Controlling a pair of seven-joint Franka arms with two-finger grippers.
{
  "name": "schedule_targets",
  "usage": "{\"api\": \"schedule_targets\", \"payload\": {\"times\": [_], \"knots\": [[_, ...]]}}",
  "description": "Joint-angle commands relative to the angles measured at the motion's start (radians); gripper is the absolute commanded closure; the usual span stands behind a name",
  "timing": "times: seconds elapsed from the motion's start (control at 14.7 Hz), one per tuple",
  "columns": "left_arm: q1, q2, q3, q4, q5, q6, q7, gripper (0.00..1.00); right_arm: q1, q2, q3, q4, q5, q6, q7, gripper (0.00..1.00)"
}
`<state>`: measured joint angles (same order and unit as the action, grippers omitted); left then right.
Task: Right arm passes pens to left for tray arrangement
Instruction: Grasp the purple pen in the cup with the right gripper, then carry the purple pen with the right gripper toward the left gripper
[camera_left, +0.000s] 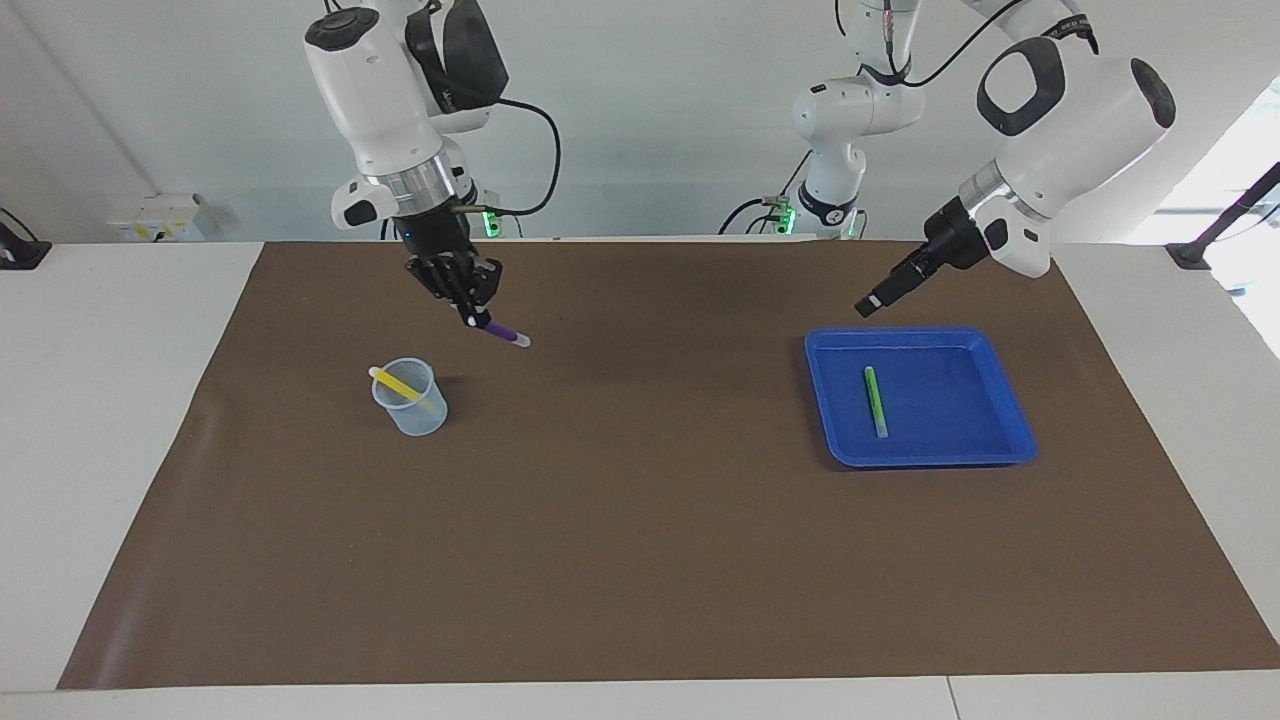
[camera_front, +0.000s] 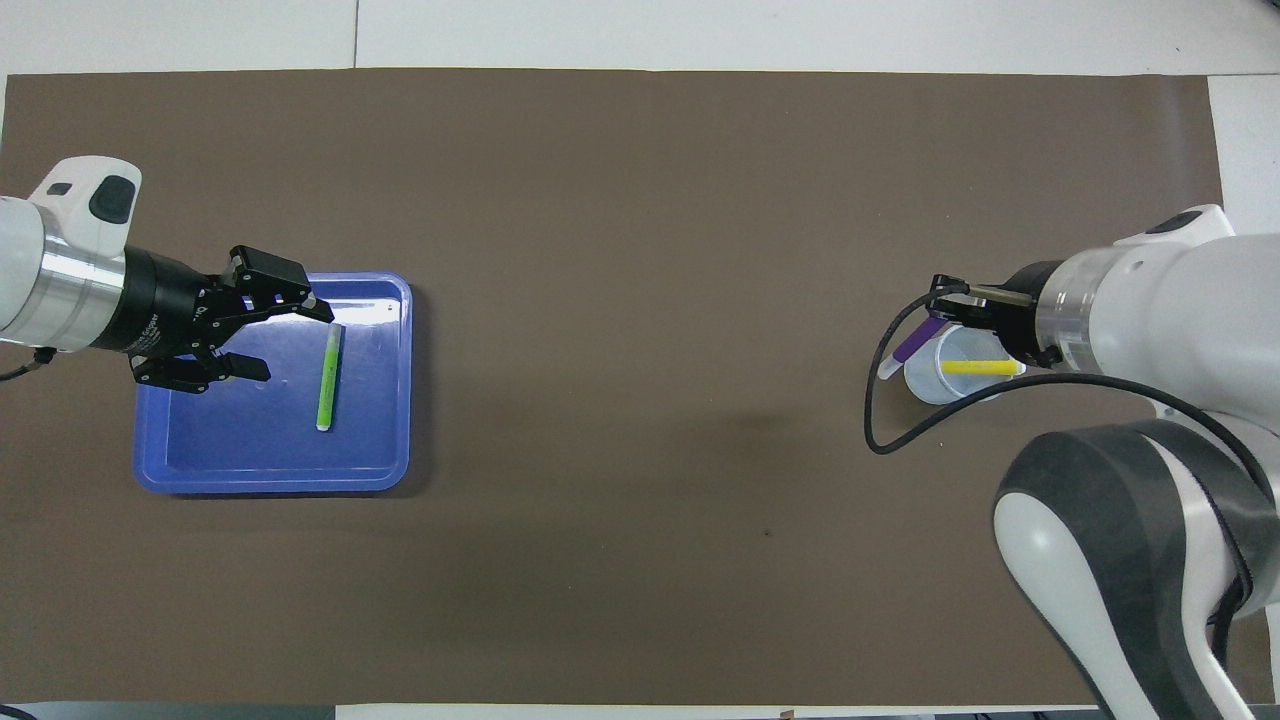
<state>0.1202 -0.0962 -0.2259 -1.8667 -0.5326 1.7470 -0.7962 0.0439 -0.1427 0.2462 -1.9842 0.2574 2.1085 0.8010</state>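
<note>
- A brown mat (camera_left: 640, 520) covered the white table (camera_left: 110, 420) under a plain pale wall, and both arms were raised over it.
- The right gripper (camera_left: 470, 318) hung in the air over bare mat beside the translucent cup (camera_left: 410, 398), toward the right arm's end of the table. Its fingertips were pressed together on one end of the purple pen (camera_left: 505, 334), which stuck out sideways and slightly downward.
- The yellow pen (camera_left: 400, 385) leaned inside the cup, one end resting over the rim.
- The green pen (camera_left: 876, 400) lay flat in the blue tray (camera_left: 1000, 450) at the left arm's end of the table, roughly in the middle of the tray floor.
- The left gripper (camera_front: 255, 335) was up in the air over the half of the tray farther from the robots' bases, its fingers spread wide and holding nothing.
- Judged from this, one pen was placed, one was on its way and one was waiting, so the step in hand looked like carrying the purple pen across for the handover.
- To do it well, the right arm would do best to hold the pen level, with its free end toward the left gripper. Because the grip sat at one end, most of the shaft was free to be taken.
- The left fingers should close around the free part before the right ones let go. A slim, smooth pen held by its end could swing or slip if the carry were jerky.
</note>
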Motion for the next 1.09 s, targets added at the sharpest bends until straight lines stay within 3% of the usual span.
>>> {"api": "schedule_targets", "payload": {"times": [0.0, 0.27, 0.48, 0.82, 1.02], "knots": [[-0.013, -0.046, 0.003, -0.023, -0.043, -0.001, -0.193, 0.08, -0.006, 0.067, 0.073, 0.105, 0.088, 0.01, 0.27, 1.0], [-0.033, -0.123, -0.012, -0.043, -0.043, 0.046, -0.469, 0.09, -0.006, 0.166, 0.177, 0.24, 0.129, 0.05, 0.623, 1.0], [-0.068, -0.229, -0.023, -0.121, -0.04, 0.126, -0.627, 0.09, -0.002, 0.222, 0.226, 0.309, 0.197, 0.09, 0.769, 1.0], [-0.077, -0.29, -0.141, -0.131, 0.081, 0.16, -0.99, 0.09, -0.001, 0.273, 0.32, 0.351, 0.189, 0.099, 0.886, 1.0], [-0.077, -0.303, -0.182, -0.135, 0.128, 0.18, -1.069, 0.09, -0.001, 0.273, 0.337, 0.351, 0.187, 0.094, 0.897, 1.0]]}}
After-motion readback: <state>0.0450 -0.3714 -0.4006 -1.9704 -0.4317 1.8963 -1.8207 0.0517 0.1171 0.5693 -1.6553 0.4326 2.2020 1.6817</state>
